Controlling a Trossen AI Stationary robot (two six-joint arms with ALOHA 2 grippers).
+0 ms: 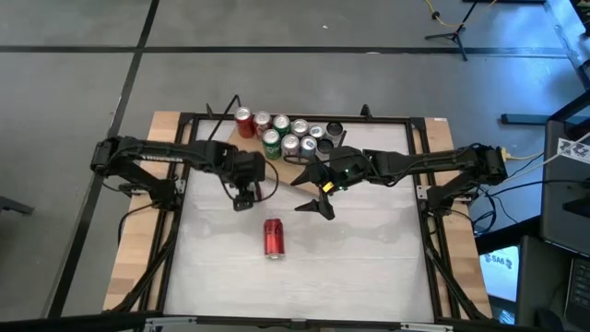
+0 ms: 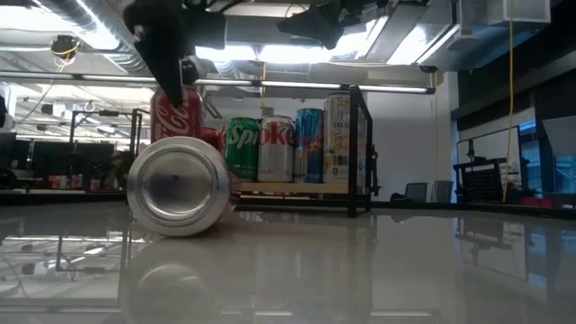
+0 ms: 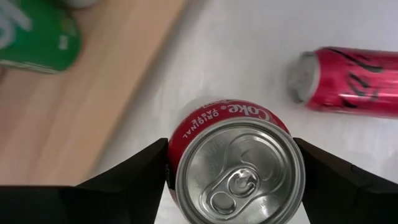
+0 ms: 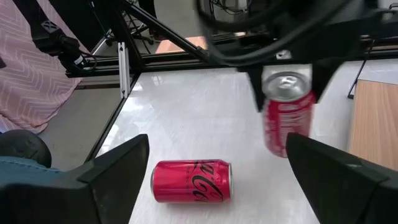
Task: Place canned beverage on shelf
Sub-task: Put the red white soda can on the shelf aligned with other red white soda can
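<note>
My left gripper is shut on a red Coke can over the table's middle, left of centre. The right wrist view shows this can upright in the air. A second red can lies on its side on the white tabletop, nearer the front edge. The shelf, a light-brown board at the far middle, carries several upright cans. My right gripper hovers open just right of centre with nothing between its fingers. My left gripper pinches the Coke can between its two fingers, one on each opposite side of the can's upper wall, just below the rim. The fingers come from above, pointing steeply down. The can hangs roughly upright, top up, lifted clear of the table.
A black frame runs around the tabletop, with wooden strips along its left and right sides. Black wire supports stand at the shelf's end. Open white tabletop lies toward the near edge beside the lying can.
</note>
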